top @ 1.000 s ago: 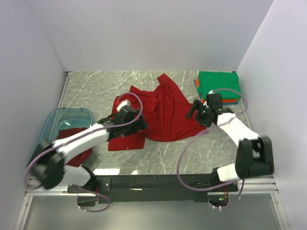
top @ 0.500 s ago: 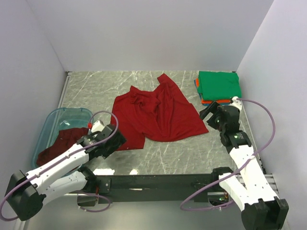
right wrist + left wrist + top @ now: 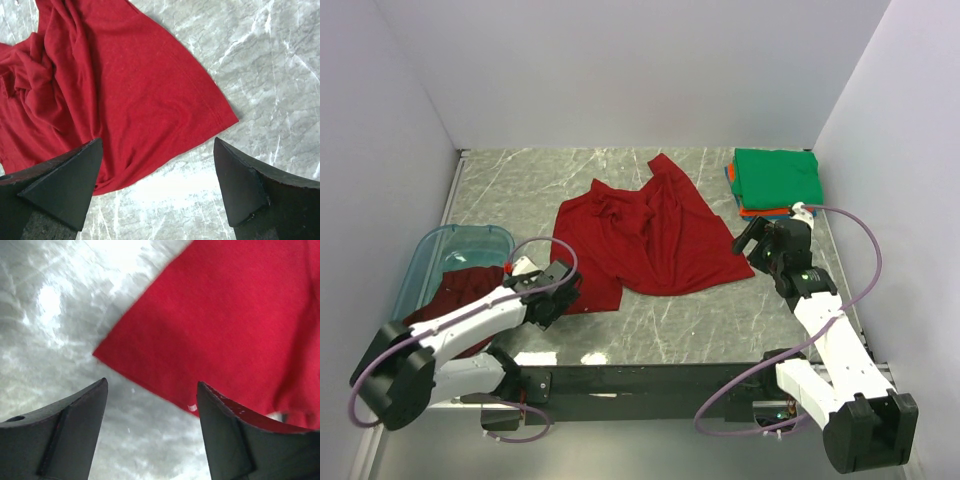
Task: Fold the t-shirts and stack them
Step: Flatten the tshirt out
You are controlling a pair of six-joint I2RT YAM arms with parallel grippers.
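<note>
Left hand [image 3: 151,386], fingers spread, has neared the red t-shirt's [image 3: 225,315] corner.

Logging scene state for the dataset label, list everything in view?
red t-shirt: 1, bright red, spread out and crumpled, mid-table
maroon shirt: 1, dark red, bunched in the tub
green folded shirt: 1, green, top of the stack, far right corner
orange folded shirt: 1, orange, only its edge shows under the green one; lower layers cannot be counted
tub: 1, translucent blue, left edge of the table
table: 1, grey marble pattern
walls: white, on three sides
left gripper: 1, black fingers, open, at the red t-shirt's near left corner
right gripper: 1, black fingers, open, over the red t-shirt's right corner
</note>
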